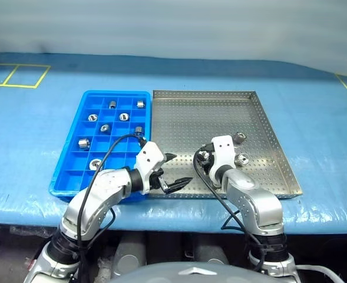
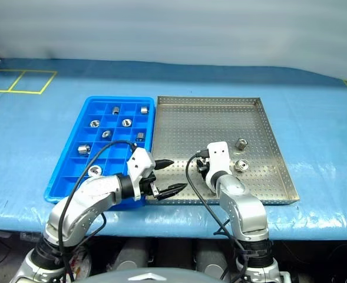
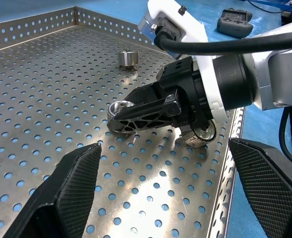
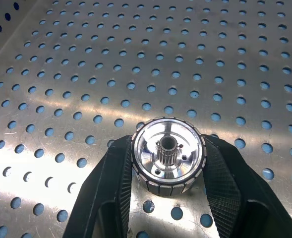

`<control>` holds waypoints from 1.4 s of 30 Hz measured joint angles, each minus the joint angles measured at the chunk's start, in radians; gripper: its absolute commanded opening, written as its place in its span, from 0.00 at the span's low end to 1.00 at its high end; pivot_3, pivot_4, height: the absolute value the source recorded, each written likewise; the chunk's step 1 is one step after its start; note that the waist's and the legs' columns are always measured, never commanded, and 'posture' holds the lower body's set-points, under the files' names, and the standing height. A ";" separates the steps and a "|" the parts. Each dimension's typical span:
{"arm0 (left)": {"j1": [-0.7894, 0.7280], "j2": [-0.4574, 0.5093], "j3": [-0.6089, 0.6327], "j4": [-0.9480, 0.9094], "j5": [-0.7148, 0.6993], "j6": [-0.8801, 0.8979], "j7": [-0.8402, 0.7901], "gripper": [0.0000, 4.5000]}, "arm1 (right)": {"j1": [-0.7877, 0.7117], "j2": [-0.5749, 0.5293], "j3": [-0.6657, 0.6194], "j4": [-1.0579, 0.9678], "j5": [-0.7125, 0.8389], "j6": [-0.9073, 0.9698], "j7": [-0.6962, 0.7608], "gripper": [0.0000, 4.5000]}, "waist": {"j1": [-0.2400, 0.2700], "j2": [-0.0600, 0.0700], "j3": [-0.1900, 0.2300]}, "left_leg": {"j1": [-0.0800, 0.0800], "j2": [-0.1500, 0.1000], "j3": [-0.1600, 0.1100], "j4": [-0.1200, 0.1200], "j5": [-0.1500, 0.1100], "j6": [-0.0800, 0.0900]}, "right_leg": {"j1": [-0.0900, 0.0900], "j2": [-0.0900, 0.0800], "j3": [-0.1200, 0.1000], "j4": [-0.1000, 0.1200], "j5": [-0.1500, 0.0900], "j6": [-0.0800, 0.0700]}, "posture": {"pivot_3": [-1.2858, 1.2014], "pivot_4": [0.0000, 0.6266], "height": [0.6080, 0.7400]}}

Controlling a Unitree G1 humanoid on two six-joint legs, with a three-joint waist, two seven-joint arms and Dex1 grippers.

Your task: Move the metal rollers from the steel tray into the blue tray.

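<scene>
We see the right gripper [image 4: 168, 198] low over the near part of the steel tray [image 1: 185, 112], its fingers [image 4: 111, 198] pinching one metal roller [image 4: 168, 159] from both sides; the roller's hollow centre faces the wrist camera and it sits on the perforated floor. Two more rollers lie in the tray toward its right rim: one [image 1: 240, 138] farther back, one [image 1: 242, 159] just beside the right gripper. The left gripper [image 1: 172, 172] hovers at the tray's near left corner, fingers [image 1: 179, 184] spread wide and holding nothing. The blue tray [image 1: 73, 153] lies on the worktop [image 1: 32, 130] touching the steel tray's left rim, and several of its square compartments each hold a roller [image 1: 124, 117].
</scene>
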 measured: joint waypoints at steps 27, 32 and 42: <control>0.318 -0.133 0.280 -0.186 0.044 -0.057 0.375 1.00 | -0.405 0.058 0.266 0.250 0.000 -0.136 0.209 0.37 | 0.187 0.000 0.001 | -0.001 0.001 -0.001 -0.005 0.000 0.000 | -0.002 0.000 -0.004 -0.002 -0.001 -0.002 | 0.75 0.24 1.00; 0.350 -0.134 0.287 -0.208 0.048 -0.062 0.392 1.00 | -0.434 0.081 0.273 0.358 -0.008 -0.202 0.233 0.37 | 0.264 0.000 0.001 | -0.005 0.001 0.001 -0.005 0.000 -0.001 | -0.007 0.000 -0.004 -0.002 -0.001 -0.002 | 0.76 0.24 1.00; 0.359 -0.133 0.282 -0.208 0.043 -0.065 0.386 1.00 | -0.448 0.066 0.252 0.449 -0.037 -0.244 0.249 0.37 | 0.404 0.000 0.001 | -0.015 0.001 0.001 -0.005 -0.001 -0.003 | -0.016 0.000 -0.005 -0.002 -0.001 -0.001 | 0.74 0.24 1.00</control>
